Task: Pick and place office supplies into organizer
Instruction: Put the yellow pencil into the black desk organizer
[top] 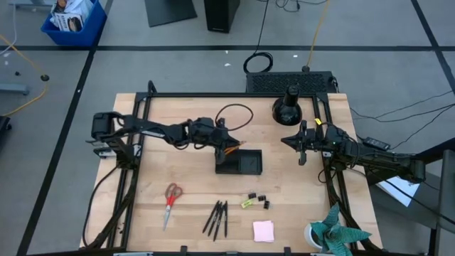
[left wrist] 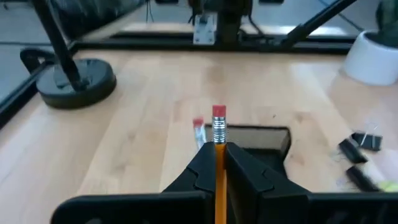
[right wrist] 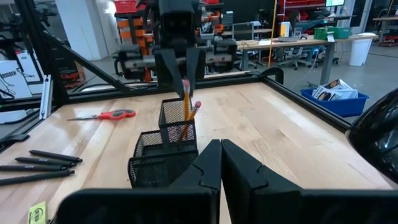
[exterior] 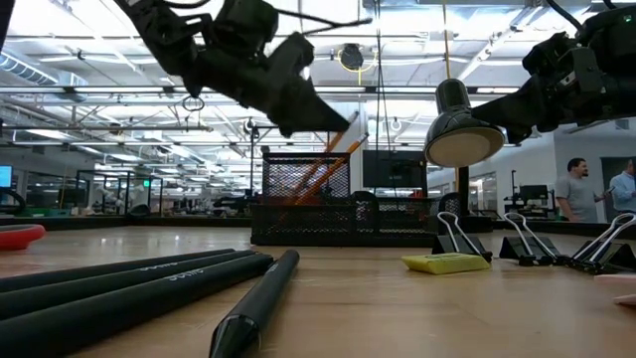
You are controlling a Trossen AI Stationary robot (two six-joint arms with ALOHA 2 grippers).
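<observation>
Gripping thin orange pencil (left wrist: 219, 163): left gripper (left wrist: 219, 163), over black mesh organizer (right wrist: 163, 152).

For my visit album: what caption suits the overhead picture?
Left gripper lowers an orange pencil into the black organizer; right gripper waits.

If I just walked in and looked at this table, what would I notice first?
Probably the left gripper near the middle of the table, pinching an orange pencil over the black mesh organizer, where another pencil already stands. Next, the red-handled scissors and black pens waiting near the front edge, and the teal paper plant at the front right corner.
</observation>
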